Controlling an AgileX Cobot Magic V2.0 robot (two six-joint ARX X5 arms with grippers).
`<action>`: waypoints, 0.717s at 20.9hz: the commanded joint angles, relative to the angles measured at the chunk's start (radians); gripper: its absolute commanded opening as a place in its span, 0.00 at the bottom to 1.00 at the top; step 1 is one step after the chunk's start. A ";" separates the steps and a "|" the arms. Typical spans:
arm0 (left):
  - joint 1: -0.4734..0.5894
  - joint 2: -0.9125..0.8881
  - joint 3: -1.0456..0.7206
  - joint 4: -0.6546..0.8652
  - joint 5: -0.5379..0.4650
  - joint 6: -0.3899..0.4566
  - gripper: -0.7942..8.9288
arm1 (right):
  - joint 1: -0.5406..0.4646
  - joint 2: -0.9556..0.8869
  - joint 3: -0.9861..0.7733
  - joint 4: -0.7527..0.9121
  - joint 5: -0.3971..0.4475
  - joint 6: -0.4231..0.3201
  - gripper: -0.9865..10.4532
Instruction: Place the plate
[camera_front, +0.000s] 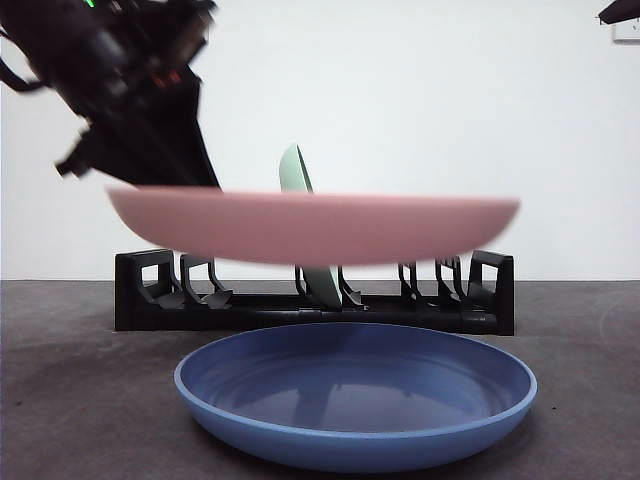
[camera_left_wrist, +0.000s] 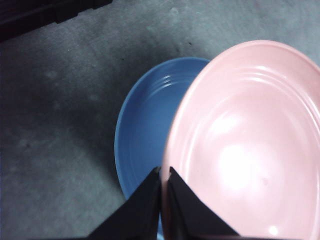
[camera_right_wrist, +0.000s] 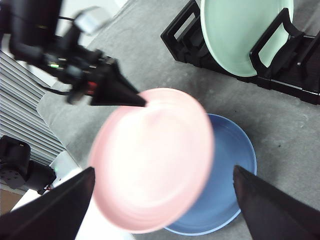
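Jaws of the left gripper (camera_left_wrist: 163, 175) pinch the pink plate's (camera_front: 310, 225) rim (right gripper (camera_right_wrist: 162, 192) gapes empty).

The left gripper (camera_left_wrist: 163, 175) has two flat matte black jaws that taper to thin wedge points. Seen from the right wrist view, the left arm (camera_right_wrist: 55, 47) is a bulky black body with a pale grey block on top, thin black cables looping off it, and small red and green lights near the jaws' base. The right gripper (camera_right_wrist: 162, 200) shows two broad black wedge-shaped jaws with plain smooth faces, no markings visible.
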 joint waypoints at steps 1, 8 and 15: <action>-0.013 0.060 0.010 0.050 0.008 -0.037 0.09 | 0.004 0.008 0.004 0.011 0.000 0.003 0.47; -0.016 0.154 0.010 0.114 -0.011 -0.083 0.09 | 0.004 0.008 0.004 0.011 0.000 0.003 0.47; -0.025 0.192 0.010 0.147 -0.077 -0.105 0.09 | 0.004 0.008 0.004 0.011 0.000 0.003 0.47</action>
